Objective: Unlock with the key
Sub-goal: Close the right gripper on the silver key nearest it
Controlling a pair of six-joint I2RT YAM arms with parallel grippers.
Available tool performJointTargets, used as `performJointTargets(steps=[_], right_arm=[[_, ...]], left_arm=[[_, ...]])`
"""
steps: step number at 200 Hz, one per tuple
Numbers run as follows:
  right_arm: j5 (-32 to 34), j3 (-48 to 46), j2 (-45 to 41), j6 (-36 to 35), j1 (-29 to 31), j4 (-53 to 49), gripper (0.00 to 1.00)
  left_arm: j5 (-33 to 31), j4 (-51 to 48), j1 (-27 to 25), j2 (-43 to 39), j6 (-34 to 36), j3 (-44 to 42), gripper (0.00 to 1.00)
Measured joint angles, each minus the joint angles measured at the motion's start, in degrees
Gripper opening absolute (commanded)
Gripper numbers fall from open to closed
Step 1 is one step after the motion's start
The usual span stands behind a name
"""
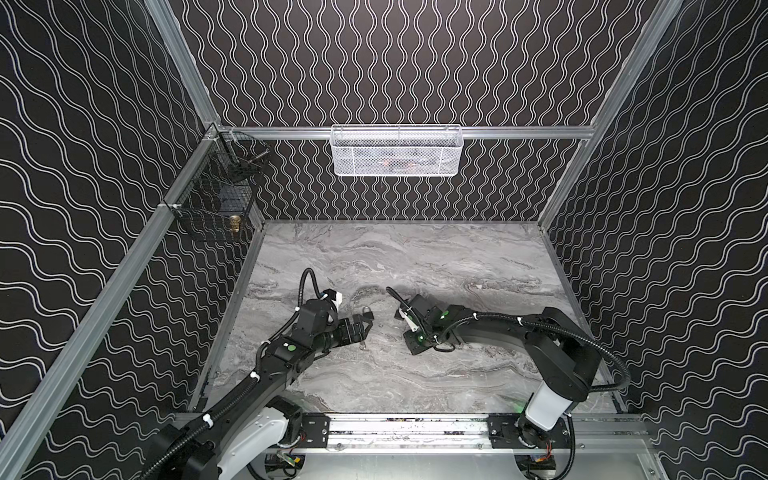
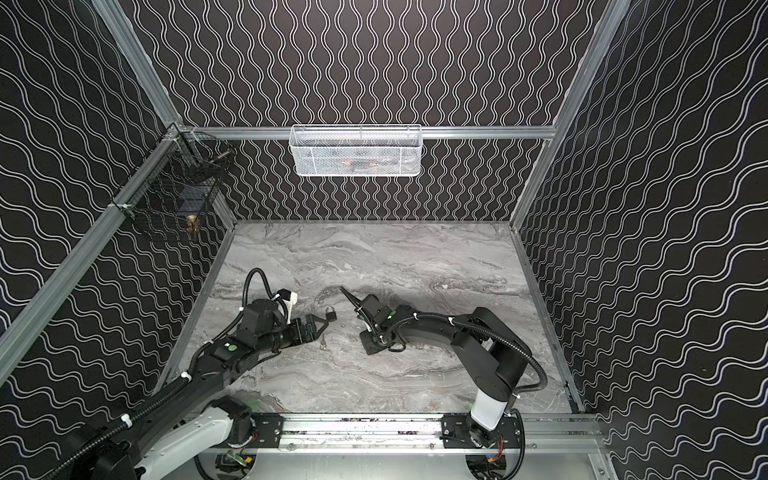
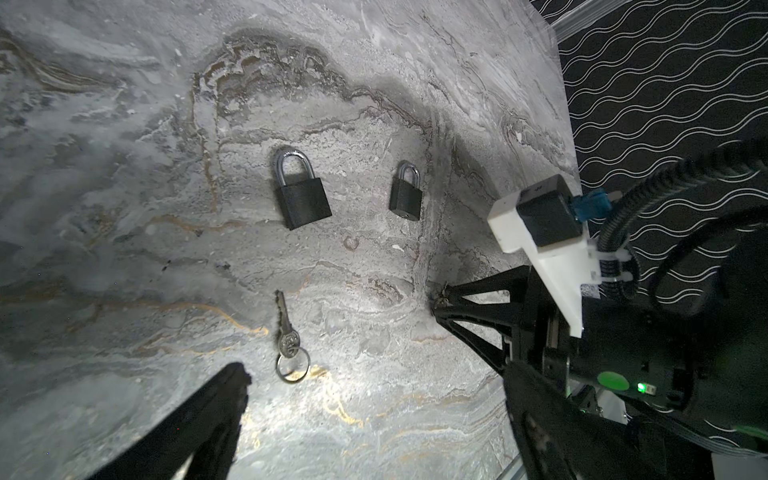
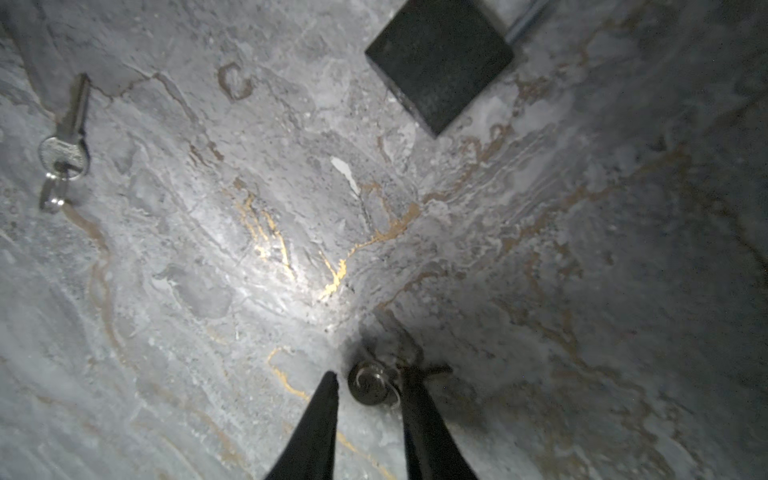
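Two black padlocks lie on the marble table, a larger padlock (image 3: pixel 301 195) and a smaller padlock (image 3: pixel 406 195). Only one padlock (image 1: pixel 367 312) (image 2: pixel 330 313) shows in both top views, beside my left gripper (image 1: pixel 369 326) (image 2: pixel 326 326). A silver key (image 3: pixel 286 332) (image 1: pixel 363 345) (image 2: pixel 323 344) (image 4: pixel 68 137) on a ring lies loose near that gripper (image 3: pixel 374 415), which is wide open and empty. My right gripper (image 4: pixel 370 380) (image 3: pixel 436 301) is down at the table, jaws narrow around a second small key's round head (image 4: pixel 372 388). One finger touches the head and a gap remains at the other.
A white mesh basket (image 1: pixel 397 151) hangs on the back wall. A black wire basket (image 1: pixel 216 195) hangs in the back left corner. Patterned walls close three sides. A metal rail (image 1: pixel 415 428) carrying both arm bases runs along the front edge.
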Motion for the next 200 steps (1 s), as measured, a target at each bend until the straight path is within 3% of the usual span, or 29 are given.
performJointTargets(steps=[48, 133, 200], right_arm=[[0.20, 0.00, -0.07, 0.00, 0.61, -0.02, 0.20], [1.57, 0.11, 0.66, 0.00, 1.60, -0.76, 0.20], [2.32, 1.68, 1.49, -0.81, 1.73, -0.81, 0.12]], left_arm=[[0.44, 0.17, -0.07, 0.57, -0.13, -0.09, 0.99], [0.92, 1.33, -0.11, 1.51, -0.15, -0.57, 0.99], [1.36, 2.78, -0.24, 2.45, -0.37, -0.94, 0.99]])
